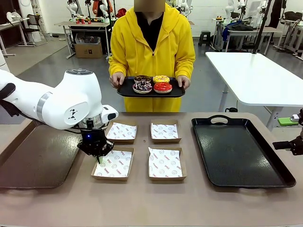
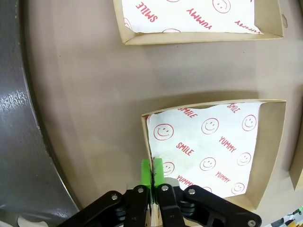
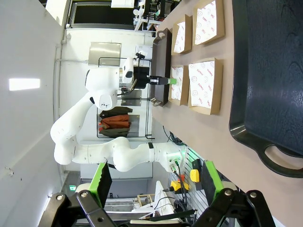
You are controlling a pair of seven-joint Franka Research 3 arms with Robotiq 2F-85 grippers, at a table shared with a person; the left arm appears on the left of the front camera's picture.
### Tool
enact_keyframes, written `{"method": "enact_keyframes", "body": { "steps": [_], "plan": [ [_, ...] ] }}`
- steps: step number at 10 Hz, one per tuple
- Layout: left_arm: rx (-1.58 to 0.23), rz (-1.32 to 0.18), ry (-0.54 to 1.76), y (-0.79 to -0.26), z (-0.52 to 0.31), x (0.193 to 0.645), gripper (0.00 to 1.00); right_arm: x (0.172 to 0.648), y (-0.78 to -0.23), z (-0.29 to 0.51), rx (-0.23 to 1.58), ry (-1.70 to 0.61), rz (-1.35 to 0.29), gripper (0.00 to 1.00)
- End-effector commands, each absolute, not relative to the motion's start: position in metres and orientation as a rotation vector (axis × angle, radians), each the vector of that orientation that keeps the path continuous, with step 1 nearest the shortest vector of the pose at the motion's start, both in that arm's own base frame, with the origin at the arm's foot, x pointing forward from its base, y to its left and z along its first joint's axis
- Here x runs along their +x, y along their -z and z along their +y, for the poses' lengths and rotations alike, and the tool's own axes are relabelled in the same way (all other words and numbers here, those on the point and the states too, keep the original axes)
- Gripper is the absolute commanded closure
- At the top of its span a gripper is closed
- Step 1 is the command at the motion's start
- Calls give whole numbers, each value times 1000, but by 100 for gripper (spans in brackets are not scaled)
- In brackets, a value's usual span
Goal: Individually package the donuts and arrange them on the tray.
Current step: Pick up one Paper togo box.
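On the far left of the table lies a flat dark tray (image 1: 42, 165). Next to it the white left arm reaches down, and the left gripper (image 1: 99, 158) (image 2: 152, 172) is squeezed tight on the side wall of the near left box (image 1: 113, 164) (image 2: 272, 142), with its green pads (image 2: 146, 172) pinching that thin wall. The box has white paper in it with red smiley faces. Three more boxes sit close by: the far left box (image 1: 121, 131), the far right box (image 1: 164, 131) and the near right box (image 1: 165, 163). Across the table, in the middle, a person in a yellow hoodie holds a small black tray (image 1: 125, 91) up off the table, with a hand (image 1: 116, 80) at one end and another hand (image 1: 183, 82) at the other end. All four donuts lie on it: the sprinkle chocolate donut (image 1: 142, 86), the dark donut (image 1: 142, 78), the yellow donut (image 1: 161, 78) and the red donut (image 1: 163, 87). To the right of the boxes lies the big black tray (image 1: 236, 156). At the far right, past the tray's edge, the right gripper (image 3: 156, 182) has its fingers spread wide apart and holds nothing
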State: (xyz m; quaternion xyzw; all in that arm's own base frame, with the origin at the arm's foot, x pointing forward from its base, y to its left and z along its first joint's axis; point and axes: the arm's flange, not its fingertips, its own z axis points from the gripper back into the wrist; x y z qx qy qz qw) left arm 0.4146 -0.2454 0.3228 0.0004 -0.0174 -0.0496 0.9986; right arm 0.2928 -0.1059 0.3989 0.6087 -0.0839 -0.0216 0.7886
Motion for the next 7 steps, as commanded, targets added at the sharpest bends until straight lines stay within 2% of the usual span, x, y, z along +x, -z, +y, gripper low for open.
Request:
{"method": "enact_keyframes", "body": {
  "steps": [1,4,7],
  "plan": [
    [10,-28,66,-325,-252,417,100,292,-400,-106,1316,48,-180,0],
    [11,1,31,-331,-254,417,100,292,-400,-106,1316,48,-180,0],
    [-28,-72,64,-419,-274,399,100,292,-400,-106,1316,48,-180,0]
  ]
}}
